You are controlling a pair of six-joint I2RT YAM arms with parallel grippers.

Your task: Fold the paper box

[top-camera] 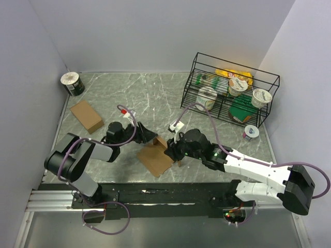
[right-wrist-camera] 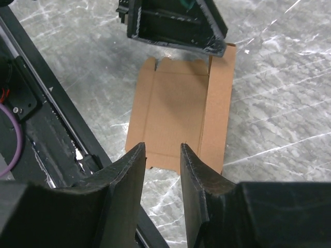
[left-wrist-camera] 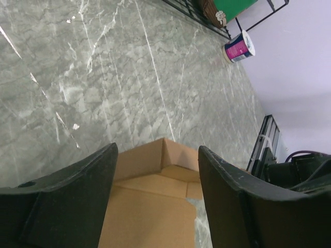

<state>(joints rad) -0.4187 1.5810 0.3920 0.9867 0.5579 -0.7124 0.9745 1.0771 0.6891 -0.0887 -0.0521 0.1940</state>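
The paper box (top-camera: 154,159), a brown cardboard blank with one wall already standing, lies on the table (top-camera: 129,93) near its front edge, directly between the 2 arms. Its long axis runs from one pincer to the other. The right gripper (right-wrist-camera: 162,148) sits at 1 short end with its fingers only a narrow gap apart and nothing between them (whether its tips touch the card I cannot tell). The left gripper (left-wrist-camera: 158,150) is at the opposite short end, spread wide and empty, straddling an end flap (left-wrist-camera: 178,161) that stands up. Both arms are about equally near, so the next fold probably turns on the long side flap (right-wrist-camera: 218,103), which runs parallel to that axis.
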